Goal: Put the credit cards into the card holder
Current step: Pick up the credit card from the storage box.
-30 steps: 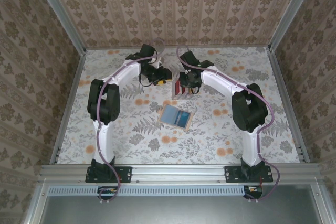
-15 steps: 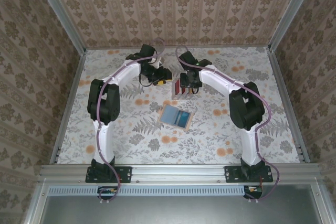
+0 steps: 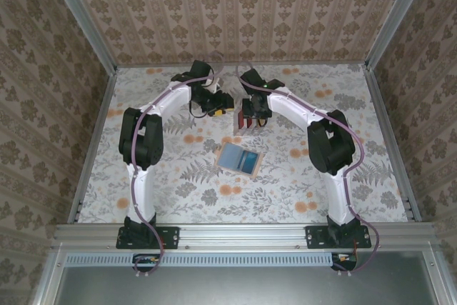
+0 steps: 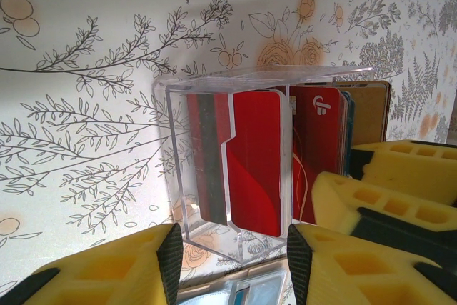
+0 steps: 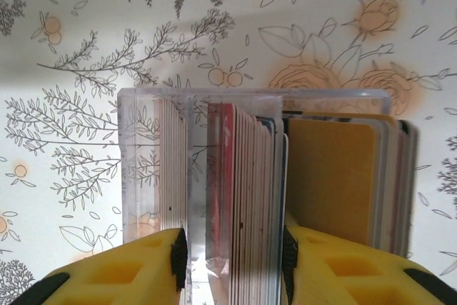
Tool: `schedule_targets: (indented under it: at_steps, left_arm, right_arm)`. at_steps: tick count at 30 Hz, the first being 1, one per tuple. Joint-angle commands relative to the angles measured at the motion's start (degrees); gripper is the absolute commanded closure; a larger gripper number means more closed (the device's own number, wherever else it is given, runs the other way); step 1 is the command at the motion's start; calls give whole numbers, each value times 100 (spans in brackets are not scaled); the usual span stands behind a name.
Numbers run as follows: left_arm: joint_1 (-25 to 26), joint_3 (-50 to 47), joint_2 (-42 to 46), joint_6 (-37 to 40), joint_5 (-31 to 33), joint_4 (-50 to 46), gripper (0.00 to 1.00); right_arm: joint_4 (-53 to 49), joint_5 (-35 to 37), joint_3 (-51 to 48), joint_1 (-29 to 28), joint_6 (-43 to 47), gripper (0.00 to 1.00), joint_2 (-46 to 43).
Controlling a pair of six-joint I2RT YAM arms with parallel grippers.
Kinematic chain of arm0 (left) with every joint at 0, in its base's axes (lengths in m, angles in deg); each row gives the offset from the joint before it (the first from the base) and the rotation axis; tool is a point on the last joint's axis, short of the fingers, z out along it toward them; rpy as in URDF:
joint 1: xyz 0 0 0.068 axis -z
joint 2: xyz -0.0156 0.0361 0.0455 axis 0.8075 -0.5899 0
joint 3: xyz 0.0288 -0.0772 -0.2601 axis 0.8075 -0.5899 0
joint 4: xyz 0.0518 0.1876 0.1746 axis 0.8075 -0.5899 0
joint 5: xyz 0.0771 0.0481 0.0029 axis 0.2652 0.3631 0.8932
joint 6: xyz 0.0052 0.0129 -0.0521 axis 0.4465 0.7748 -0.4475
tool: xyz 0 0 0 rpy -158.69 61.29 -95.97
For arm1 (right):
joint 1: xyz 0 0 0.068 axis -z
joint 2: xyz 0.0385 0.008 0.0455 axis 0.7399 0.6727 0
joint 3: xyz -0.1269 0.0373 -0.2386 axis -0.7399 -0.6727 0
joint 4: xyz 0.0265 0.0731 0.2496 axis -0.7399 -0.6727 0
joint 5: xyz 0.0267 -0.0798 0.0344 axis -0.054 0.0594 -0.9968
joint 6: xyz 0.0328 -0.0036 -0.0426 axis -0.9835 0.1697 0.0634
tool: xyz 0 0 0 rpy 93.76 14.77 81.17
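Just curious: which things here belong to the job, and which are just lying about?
Job: upright red and tan-gold plastic credit cards; flat pinkish-tan folding card holder.
Lying about: clear plastic rack; flower-patterned table cover.

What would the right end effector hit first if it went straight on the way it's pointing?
Probably the upright cards in the clear rack: the right end effector points at them, a finger on either side of one bundle. Depth is unclear, so the rack's divider could catch a finger first.
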Motion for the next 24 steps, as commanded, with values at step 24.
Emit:
schedule_targets:
  at_steps: [24]
  left_arm:
    - [-37, 172, 343, 194, -65, -135, 53]
  right_arm:
    - [419, -455, -364, -76, -2, 60, -344]
